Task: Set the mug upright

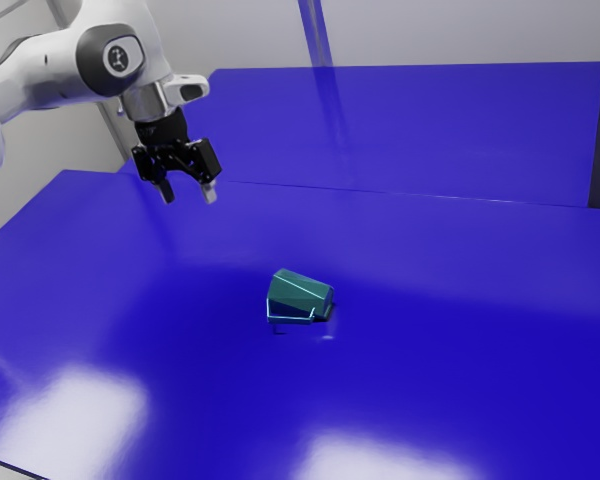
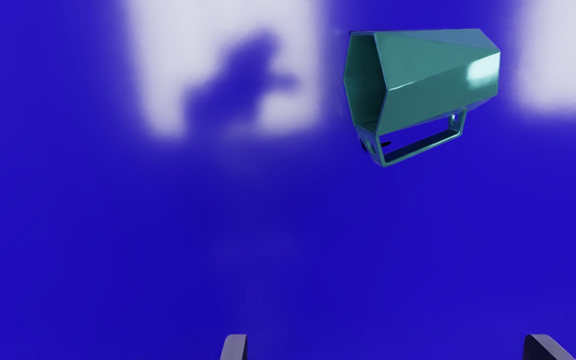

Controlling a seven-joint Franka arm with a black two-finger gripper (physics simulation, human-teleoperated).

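One mug (image 1: 298, 296) lies sideways near centre; upper left, below the arm (image 1: 50, 72) with emblem (image 1: 118, 58), the pincer (image 1: 189, 196) is wide open, empty.

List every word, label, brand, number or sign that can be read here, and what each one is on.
No readable text.
Arm: dark mark on the round joint cap, too small to make out.
Teal mug: none on the sides seen.

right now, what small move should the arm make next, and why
Probably ease the open gripper over toward the mug: the mug lies on its side on the blue table, while the gripper hangs in the air nearer the exterior view's left, not touching it.
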